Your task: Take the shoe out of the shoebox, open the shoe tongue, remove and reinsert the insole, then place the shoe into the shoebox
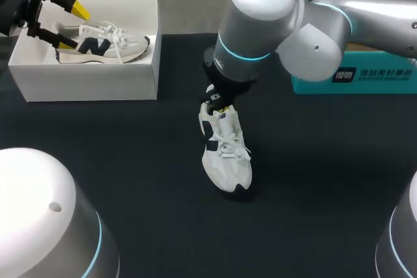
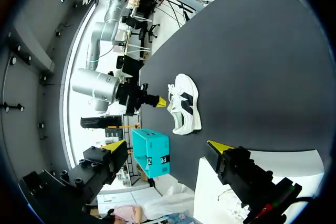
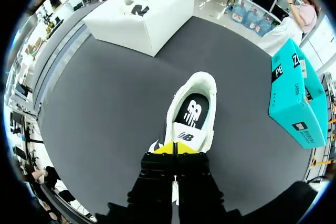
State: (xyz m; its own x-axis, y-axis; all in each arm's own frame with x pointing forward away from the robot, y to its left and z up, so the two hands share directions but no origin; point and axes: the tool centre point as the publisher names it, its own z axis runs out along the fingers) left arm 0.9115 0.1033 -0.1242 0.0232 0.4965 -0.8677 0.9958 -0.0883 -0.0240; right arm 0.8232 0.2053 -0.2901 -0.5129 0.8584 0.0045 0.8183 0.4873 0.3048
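White card shoebox (image 1: 91, 76) sits at 10 o'clock on the table (image 1: 130, 161) in the head view. A second shoe (image 1: 104, 47) lies inside it on its side. The left gripper (image 1: 73, 27) hangs over the box's 9 o'clock end with its jaws wide and holding nothing.

The shoe (image 1: 225, 154) stands on its sole at table centre, out of the box. Its long axis runs 12 to 6 o'clock, with the toe at 6 and the heel end hidden under the right arm. The right gripper (image 1: 221, 105) points down at the 12 o'clock end of the laces. Its jaws are narrow, with the yellow tips pressed together on the upper edge of the tongue (image 3: 184, 136). The teal box (image 1: 355, 83) lies at 2 o'clock, apart from the shoe.

Key relation: the collar opening lies directly ahead of the right jaws, along the shoe's long axis toward the heel. The right arm is on the shoe, while the left arm is well apart from it. Judgement: the tongue-opening step is in hand. The insole would next be reached through the collar, just past the tips.

View differences:
- Right wrist view shows the insole (image 3: 194, 113) seated flat inside the shoe. The head view hides this behind the arm.
- Left wrist view shows the shoe's side and one right tip touching its upper end.
- The head and left wrist views show the toe and laces.
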